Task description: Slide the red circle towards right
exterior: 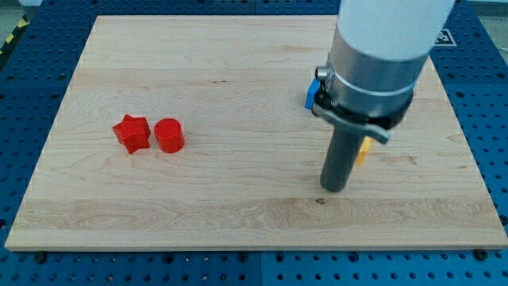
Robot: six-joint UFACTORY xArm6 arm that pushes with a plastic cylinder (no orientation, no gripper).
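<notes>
Jaws: none fitted; rod ends in my tip, resting on bare table, well to the view's right of both red blocks. Red circle sits mid-left, just beside red star. Yellow block and blue block partly hidden behind the arm.

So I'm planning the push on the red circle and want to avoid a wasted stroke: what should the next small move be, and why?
Probably carry my tip toward the view's left, passing below the red circle, which nearly touches the red star on its left. My tip sits far to the circle's right, on the wrong side for a rightward push. Since only a narrow gap shows between them, it may have to push through the star.
</notes>
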